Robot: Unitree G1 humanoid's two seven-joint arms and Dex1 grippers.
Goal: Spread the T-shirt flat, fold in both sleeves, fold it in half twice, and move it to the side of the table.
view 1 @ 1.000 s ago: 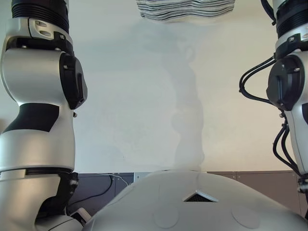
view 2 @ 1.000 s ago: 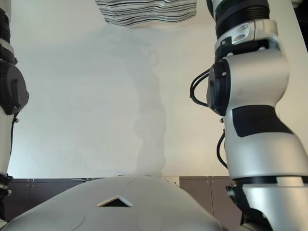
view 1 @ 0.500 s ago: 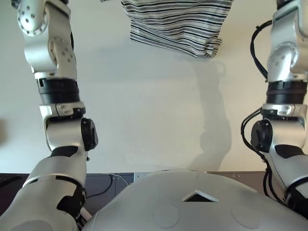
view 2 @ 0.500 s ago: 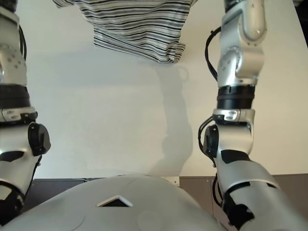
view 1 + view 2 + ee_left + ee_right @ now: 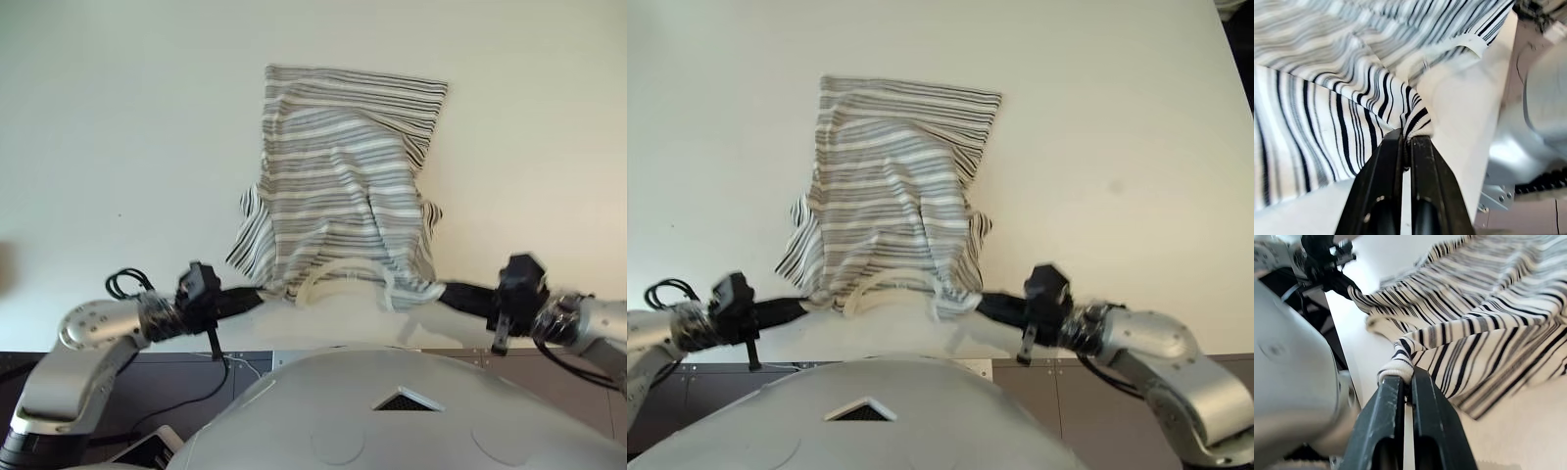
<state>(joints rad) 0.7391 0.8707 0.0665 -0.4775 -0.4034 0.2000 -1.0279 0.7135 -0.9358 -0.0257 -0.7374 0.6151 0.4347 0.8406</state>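
Fingertips of both grippers are partly buried in cloth from my head cameras, so I read them off the wrist views. My left gripper (image 5: 1406,139) has its two fingers pressed together on a bunched striped corner of the T-shirt (image 5: 338,186). My right gripper (image 5: 1406,377) is pinched the same way on a white ribbed edge. I count one shirt and two grippers, both low at the near edge of the table (image 5: 118,147). The shirt lies lengthwise on the white top, hem at the far end, collar toward me. Its sleeves are crumpled against the body, so I cannot make out their full shape
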